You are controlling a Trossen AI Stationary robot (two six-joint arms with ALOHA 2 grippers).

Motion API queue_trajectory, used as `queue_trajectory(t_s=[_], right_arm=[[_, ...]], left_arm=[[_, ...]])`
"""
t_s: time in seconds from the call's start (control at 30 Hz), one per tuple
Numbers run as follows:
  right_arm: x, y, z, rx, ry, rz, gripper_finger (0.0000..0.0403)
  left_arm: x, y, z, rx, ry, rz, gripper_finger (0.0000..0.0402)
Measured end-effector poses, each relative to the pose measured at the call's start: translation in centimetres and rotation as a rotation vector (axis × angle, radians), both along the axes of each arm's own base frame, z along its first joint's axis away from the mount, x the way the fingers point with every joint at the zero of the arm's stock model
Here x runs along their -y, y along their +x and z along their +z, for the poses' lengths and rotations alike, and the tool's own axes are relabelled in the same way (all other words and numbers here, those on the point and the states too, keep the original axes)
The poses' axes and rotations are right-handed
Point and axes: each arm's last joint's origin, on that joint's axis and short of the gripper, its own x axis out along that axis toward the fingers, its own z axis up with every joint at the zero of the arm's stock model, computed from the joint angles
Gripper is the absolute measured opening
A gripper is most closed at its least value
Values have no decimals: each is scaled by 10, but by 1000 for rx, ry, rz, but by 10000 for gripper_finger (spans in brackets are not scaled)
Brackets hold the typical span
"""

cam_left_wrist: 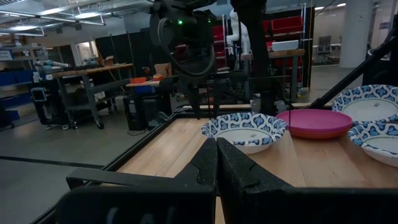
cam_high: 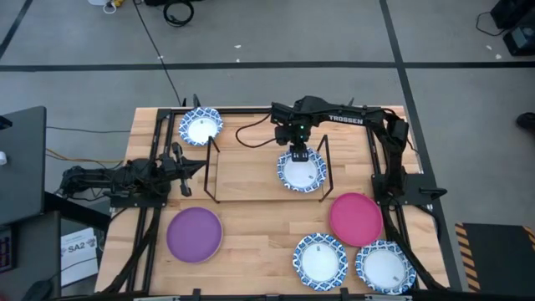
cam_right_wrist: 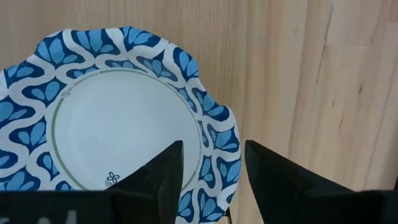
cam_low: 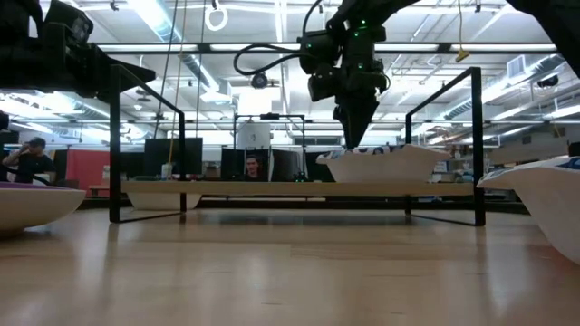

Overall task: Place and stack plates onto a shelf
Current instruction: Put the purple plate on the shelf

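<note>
**Right gripper over a plate on the shelf**

In the high view we see the shelf [cam_high: 251,171] at centre frame, with a blue-and-white plate [cam_high: 301,171] lying on the right end of its board. The right gripper [cam_high: 298,154] sits over that plate's upper rim. The left gripper [cam_high: 194,166] waits at the shelf's left end. A second patterned plate [cam_high: 201,127] lies at upper left of the shelf. Lower in the frame are a purple plate [cam_high: 194,234], a magenta plate [cam_high: 355,218] and two more patterned plates [cam_high: 319,259] [cam_high: 385,267].

In the low view we see the right gripper [cam_low: 356,127] pointing down at the plate [cam_low: 381,164], which rests on the shelf board [cam_low: 272,189].

In the left wrist view we see the left fingers [cam_left_wrist: 233,171] pressed together, holding nothing, with the plate [cam_left_wrist: 244,130] ahead.

In the right wrist view we see the right fingers [cam_right_wrist: 158,177] spread apart, released, above the plate's [cam_right_wrist: 118,124] patterned rim; the plate lies flat on the wood.
</note>
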Motion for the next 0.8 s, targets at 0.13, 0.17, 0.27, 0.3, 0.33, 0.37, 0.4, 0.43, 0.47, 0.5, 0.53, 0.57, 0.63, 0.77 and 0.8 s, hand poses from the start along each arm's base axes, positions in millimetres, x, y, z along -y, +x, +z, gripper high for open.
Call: queue_trajectory(t_s=[0.13, 0.17, 0.27, 0.3, 0.33, 0.37, 0.4, 0.43, 0.47, 0.5, 0.53, 0.57, 0.63, 0.77, 0.8], right_arm=[[-2, 1, 0, 0, 0, 4, 177], [-2, 1, 0, 0, 0, 6, 177], [-4, 1, 0, -2, 1, 11, 178], [-5, 1, 0, -6, 3, 14, 178], [-7, 1, 0, -11, 5, 18, 178], [-8, 1, 1, -15, 6, 19, 177], [-10, 0, 2, -17, 7, 23, 177], [-13, 0, 3, -14, 6, 29, 177], [-15, -1, 6, -6, 3, 34, 177], [-18, -1, 9, 1, 0, 41, 177], [-21, -2, 13, 14, -4, 49, 177], [-24, -3, 18, 28, -8, 56, 177], [-31, -6, 28, 60, -18, 66, 178], [-46, -14, 52, 146, -32, 43, 177], [-50, -17, 58, 170, -35, 45, 177]], left_arm=[[0, 0, 3, 33, -2, 0, 5], [0, -1, 4, 47, -2, 0, 5], [0, -2, 12, 68, -4, 0, 5], [0, -4, 18, 87, -4, 0, 5], [0, -6, 25, 111, -4, 0, 5], [0, -8, 32, 137, -5, 0, 5], [0, -10, 38, 147, -6, 0, 5], [0, -11, 42, 141, -6, 0, 6], [-1, -13, 47, 133, -6, 0, 9], [-1, -16, 52, 125, -6, 0, 12], [-1, -18, 57, 117, -6, 0, 17], [-1, -20, 62, 109, -8, 0, 21], [-1, -25, 69, 94, -34, -4, 32], [-1, -35, 85, 88, -90, -12, 51], [-2, -38, 88, 78, -107, -14, 56]])
